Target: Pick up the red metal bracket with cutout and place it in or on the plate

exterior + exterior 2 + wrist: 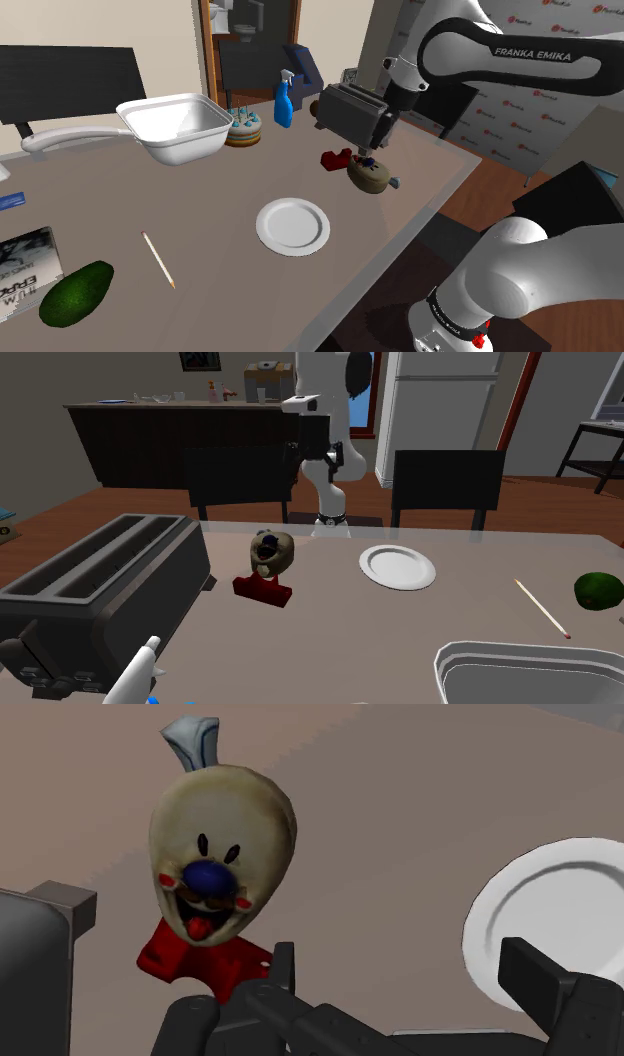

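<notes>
The red bracket [337,158] lies on the table between the toaster and a clown-face head toy [370,177]. In the wrist view the bracket [205,964] peeks out from under the toy's chin [225,834]. The white plate [293,225] sits empty nearer the table's middle, and is also seen in the wrist view [550,924] and the second exterior view [398,566]. My gripper [410,972] hangs high above the table, open, with nothing between its fingers. It hovers over the spot between bracket and plate, and its black hand [398,100] is above the toy.
A dark toaster [352,115] stands right beside the bracket. A white pan [180,128], a blue spray bottle [285,98] and a small cake [243,130] stand at the back. An avocado [75,293], a pencil [158,260] and a book [25,265] lie at the shoulder view's left.
</notes>
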{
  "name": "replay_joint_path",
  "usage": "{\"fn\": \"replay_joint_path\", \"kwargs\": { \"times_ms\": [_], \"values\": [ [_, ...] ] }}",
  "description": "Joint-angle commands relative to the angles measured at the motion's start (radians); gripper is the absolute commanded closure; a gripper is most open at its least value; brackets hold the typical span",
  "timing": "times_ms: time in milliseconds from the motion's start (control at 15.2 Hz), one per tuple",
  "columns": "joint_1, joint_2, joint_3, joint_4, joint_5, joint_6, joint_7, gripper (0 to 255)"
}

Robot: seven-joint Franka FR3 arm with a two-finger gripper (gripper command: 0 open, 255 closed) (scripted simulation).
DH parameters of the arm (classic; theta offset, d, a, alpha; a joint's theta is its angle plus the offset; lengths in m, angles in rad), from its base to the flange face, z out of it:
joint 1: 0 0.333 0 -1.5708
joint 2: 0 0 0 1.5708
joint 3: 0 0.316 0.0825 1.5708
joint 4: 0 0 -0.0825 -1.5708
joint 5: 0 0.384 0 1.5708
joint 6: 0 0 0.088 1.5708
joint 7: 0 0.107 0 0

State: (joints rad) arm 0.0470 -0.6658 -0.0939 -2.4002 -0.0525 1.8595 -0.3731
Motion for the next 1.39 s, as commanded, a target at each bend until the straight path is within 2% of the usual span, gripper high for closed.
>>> {"fn": "replay_joint_path", "kwargs": {
  "times_ms": [0,396,792,1122,1320],
  "values": [
    [0.013,0.059,-0.045,0.006,-0.011,0.057,-0.098,0],
    [0.063,0.256,-0.169,0.05,-0.002,0.216,-0.384,0],
    [0.119,0.497,-0.267,0.16,0.088,0.333,-0.693,0],
    [0.134,0.714,-0.296,0.297,0.215,0.38,-0.961,0],
    [0.131,0.738,-0.291,0.283,0.231,0.416,-0.971,0]
  ]
}}
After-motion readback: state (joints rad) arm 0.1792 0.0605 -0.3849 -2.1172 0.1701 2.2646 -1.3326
